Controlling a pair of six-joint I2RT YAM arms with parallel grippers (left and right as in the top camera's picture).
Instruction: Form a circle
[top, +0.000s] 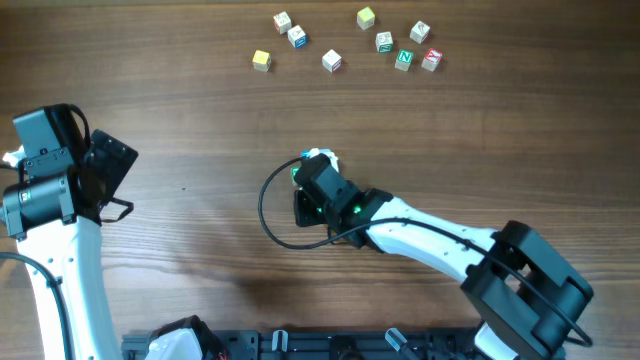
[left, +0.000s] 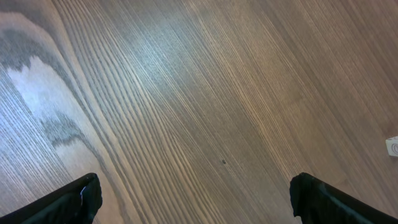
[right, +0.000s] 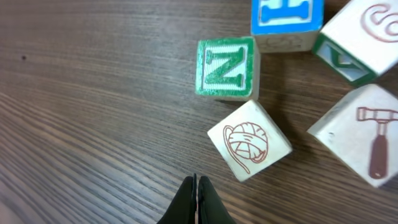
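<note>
From overhead, the right gripper (top: 312, 168) hangs at mid-table over the tight ring of small wooden letter cubes (top: 322, 157), hiding most of it. Loose cubes of the same kind (top: 332, 61) lie scattered on the far side. The left gripper (top: 110, 172) sits well apart at the left.

Its wrist view shows black fingers (left: 74, 200) spread wide over the bare brown wooden table (left: 205, 93).

In the right wrist view, the fingers are pressed together, empty, near a cream yarn-ball cube (right: 249, 142). The green N cube (right: 227, 68) lies just beyond it.
</note>
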